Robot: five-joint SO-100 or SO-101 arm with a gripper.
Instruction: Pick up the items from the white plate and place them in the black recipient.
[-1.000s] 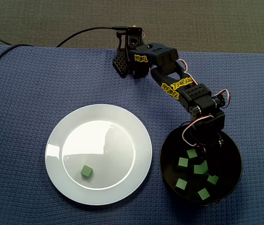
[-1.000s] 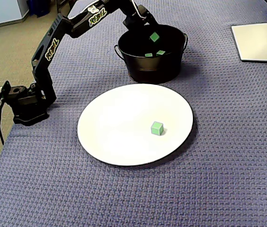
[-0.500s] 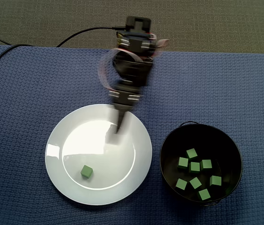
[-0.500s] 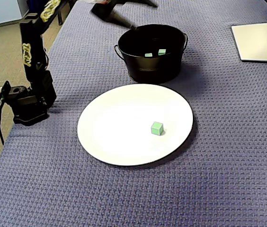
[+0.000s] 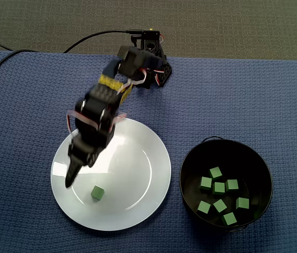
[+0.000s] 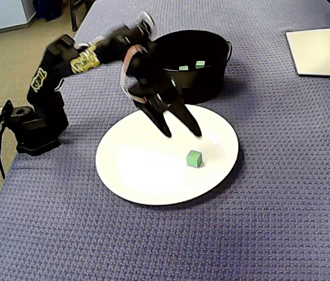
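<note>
One green cube (image 5: 97, 193) (image 6: 195, 158) lies on the white plate (image 5: 132, 168) (image 6: 136, 170), toward its lower left in a fixed view. My gripper (image 5: 72, 174) (image 6: 182, 133) hovers over the plate with its two black fingers spread open and empty, tips pointing down. It stands a short way from the cube without touching it. The black bowl (image 5: 186, 163) (image 6: 182, 91) stands beside the plate and holds several green cubes (image 5: 219, 188) (image 6: 200, 64). The arm hides part of the plate's rim.
A blue woven cloth (image 5: 275, 105) covers the table. The arm's base (image 5: 151, 50) (image 6: 33, 126) sits at the cloth's edge, with a black cable (image 5: 93, 36) running off. A white monitor foot (image 6: 320, 50) stands beyond the bowl.
The arm has swung from inside the black bowl, up and across, to low over the white plate near the remaining cube. The bowl's cubes now lie uncovered.
</note>
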